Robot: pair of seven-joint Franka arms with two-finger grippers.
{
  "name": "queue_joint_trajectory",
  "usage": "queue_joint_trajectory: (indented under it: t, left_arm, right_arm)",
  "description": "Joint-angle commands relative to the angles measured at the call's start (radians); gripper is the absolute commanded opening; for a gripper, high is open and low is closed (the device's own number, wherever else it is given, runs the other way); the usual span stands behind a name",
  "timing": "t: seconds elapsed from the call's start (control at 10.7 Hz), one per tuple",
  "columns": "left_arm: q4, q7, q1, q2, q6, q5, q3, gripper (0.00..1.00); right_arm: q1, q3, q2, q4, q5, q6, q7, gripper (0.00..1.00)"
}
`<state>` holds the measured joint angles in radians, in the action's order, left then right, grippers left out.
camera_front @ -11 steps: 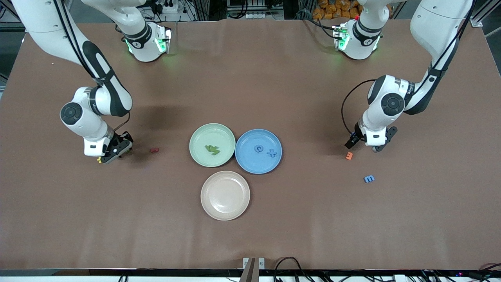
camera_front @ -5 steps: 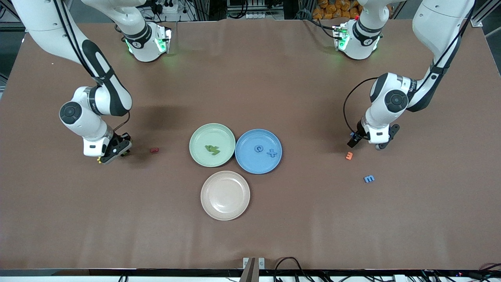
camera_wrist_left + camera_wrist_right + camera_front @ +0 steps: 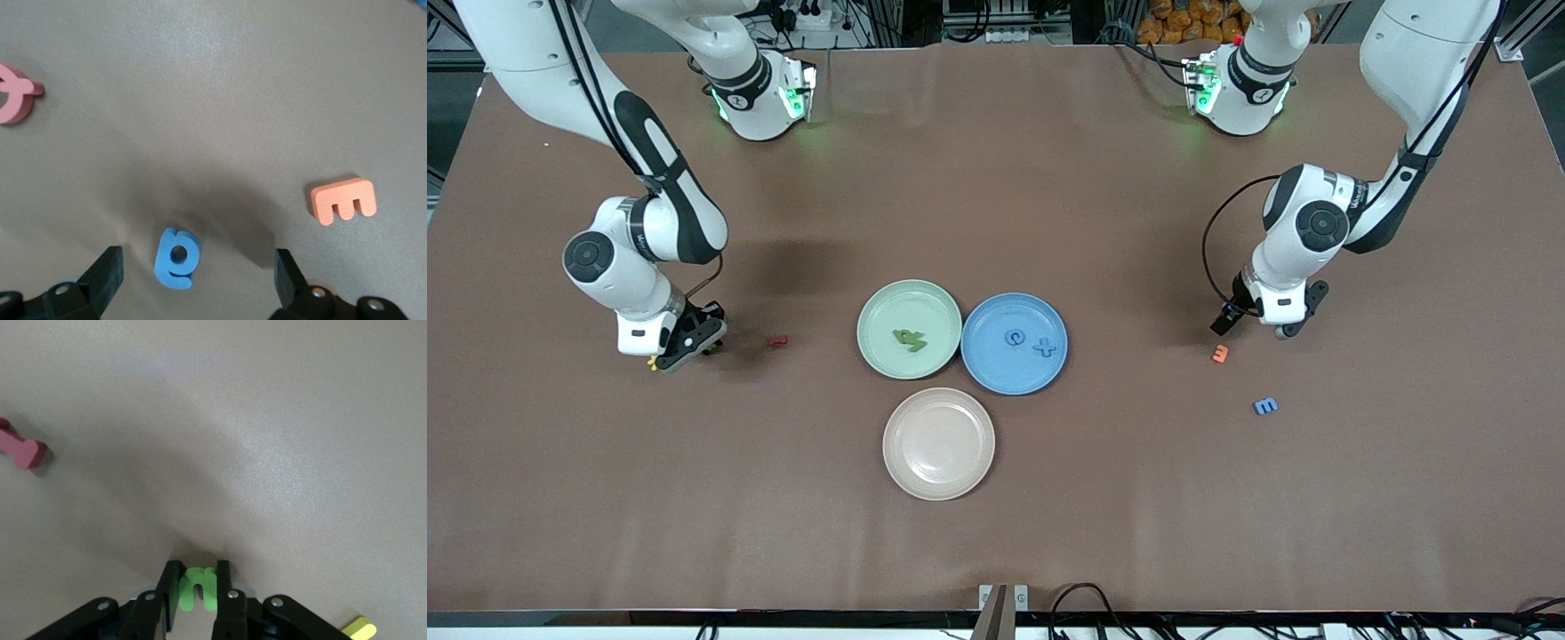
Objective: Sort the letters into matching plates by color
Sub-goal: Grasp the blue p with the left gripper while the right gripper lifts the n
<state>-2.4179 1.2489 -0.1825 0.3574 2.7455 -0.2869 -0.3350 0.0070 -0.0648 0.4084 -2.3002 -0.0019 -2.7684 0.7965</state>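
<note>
Brown desk (image 3: pixel 996 533): right tool (image 3: pixel 193 590) clamps a green letter (image 3: pixel 198 587), mint plate (image 3: pixel 876 307) center-frame; left tool (image 3: pixel 197 280) gapes over blue letter (image 3: pixel 177 258).

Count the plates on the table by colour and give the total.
Green plate: 1
Blue plate: 1
Beige plate: 1
Total: 3
</note>
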Motion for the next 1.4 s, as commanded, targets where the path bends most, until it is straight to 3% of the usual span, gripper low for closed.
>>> queue_joint_trajectory:
  t: [0.0, 0.37, 0.56, 0.65, 0.93, 1.3]
  left_arm:
    - [-0.009, 0.030, -0.003, 0.014, 0.039, -0.021, -0.002, 1.00]
    - [-0.009, 0.027, -0.003, 0.018, 0.040, -0.037, -0.002, 1.00]
    - [-0.009, 0.027, -0.006, 0.018, 0.040, -0.049, -0.002, 0.20]
    - [-0.009, 0.027, -0.003, 0.017, 0.040, -0.049, -0.002, 0.00]
    - [-0.010, 0.029, -0.003, 0.014, 0.039, -0.049, -0.002, 0.00]
    - [0.012, 0.029, 0.012, 0.008, 0.033, -0.049, -0.010, 0.00]
  right_arm:
    - [0.007, 0.007, -0.017, 0.010, -0.004, 0.013, -0.058, 0.19]
    - [0.089, 0.007, -0.043, 0.079, -0.004, 0.162, -0.328, 0.19]
    - [0.126, 0.008, -0.043, 0.106, -0.004, 0.197, -0.451, 0.19]
    - [0.149, 0.014, -0.043, 0.122, -0.003, 0.219, -0.501, 0.19]
    - [0.186, 0.065, -0.043, 0.162, 0.049, 0.259, -0.620, 0.19]
    - [0.318, 0.071, -0.028, 0.203, 0.072, 0.270, -0.871, 0.19]
